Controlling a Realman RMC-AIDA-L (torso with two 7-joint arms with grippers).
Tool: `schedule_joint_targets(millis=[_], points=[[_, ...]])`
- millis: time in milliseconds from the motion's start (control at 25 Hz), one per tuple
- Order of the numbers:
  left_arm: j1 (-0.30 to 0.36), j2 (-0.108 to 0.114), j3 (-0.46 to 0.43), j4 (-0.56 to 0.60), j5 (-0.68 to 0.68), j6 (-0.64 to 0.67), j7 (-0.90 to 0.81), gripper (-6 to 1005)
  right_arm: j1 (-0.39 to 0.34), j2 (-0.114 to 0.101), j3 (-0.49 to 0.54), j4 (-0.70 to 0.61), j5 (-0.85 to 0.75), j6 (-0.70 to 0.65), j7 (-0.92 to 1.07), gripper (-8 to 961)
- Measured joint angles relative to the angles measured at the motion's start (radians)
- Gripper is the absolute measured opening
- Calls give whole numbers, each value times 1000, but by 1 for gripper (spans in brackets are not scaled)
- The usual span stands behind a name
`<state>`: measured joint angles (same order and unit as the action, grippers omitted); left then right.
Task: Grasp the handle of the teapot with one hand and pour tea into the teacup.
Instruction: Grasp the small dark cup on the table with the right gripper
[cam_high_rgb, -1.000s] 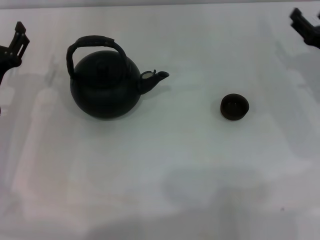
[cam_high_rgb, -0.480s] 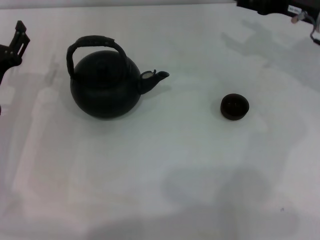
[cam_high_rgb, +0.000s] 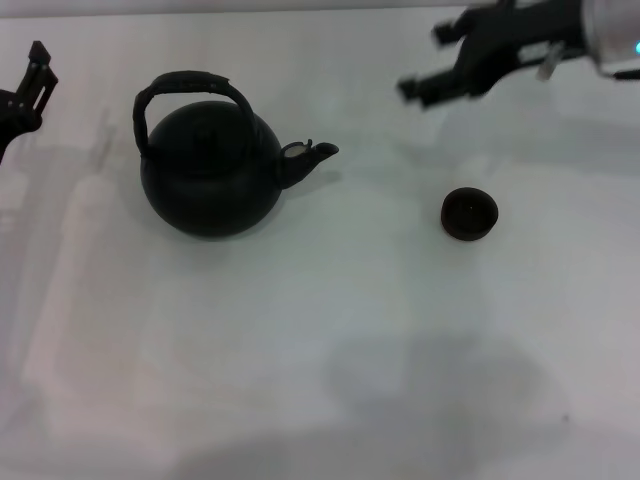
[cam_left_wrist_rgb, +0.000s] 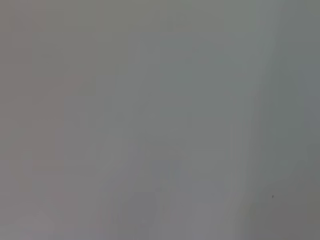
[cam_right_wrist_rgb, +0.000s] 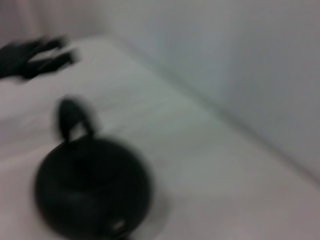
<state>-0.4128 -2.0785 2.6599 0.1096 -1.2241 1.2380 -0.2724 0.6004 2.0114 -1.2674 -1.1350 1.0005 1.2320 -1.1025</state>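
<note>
The matte black teapot (cam_high_rgb: 208, 172) stands upright on the white table at the left, with its spout (cam_high_rgb: 312, 155) pointing toward the teacup. Its arched handle (cam_high_rgb: 188, 82) loops over the top. The small dark teacup (cam_high_rgb: 469, 214) sits alone to the right. My right gripper (cam_high_rgb: 426, 60) is open and empty, in the air behind the gap between teapot and teacup. Its wrist view shows the teapot (cam_right_wrist_rgb: 92, 189) and handle (cam_right_wrist_rgb: 73, 118), blurred. My left gripper (cam_high_rgb: 30, 82) is parked open at the far left edge, apart from the teapot.
The white table (cam_high_rgb: 300, 350) carries only the teapot and teacup. The left gripper (cam_right_wrist_rgb: 37, 54) shows far off in the right wrist view, beyond the teapot. The left wrist view shows only a plain grey surface.
My right arm has swung in from the far right corner to the left, and now hangs behind the teacup, nearer the teapot. The teapot, the teacup and the left arm have not moved.
</note>
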Motion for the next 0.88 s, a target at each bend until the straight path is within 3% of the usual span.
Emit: schedule_joint_targets(millis=[200,560,880], points=[[-1,0,0,-2,-2,0,0,802,60,1,-162,-14,-125,83,151,805],[0,0,0,0,-3,-1,0,803,92,6,-344,-5,-251,63,306,794],[-3,-1,0,1,-3,-2,0,803,118,10,-416,27,-307,27,366,783]])
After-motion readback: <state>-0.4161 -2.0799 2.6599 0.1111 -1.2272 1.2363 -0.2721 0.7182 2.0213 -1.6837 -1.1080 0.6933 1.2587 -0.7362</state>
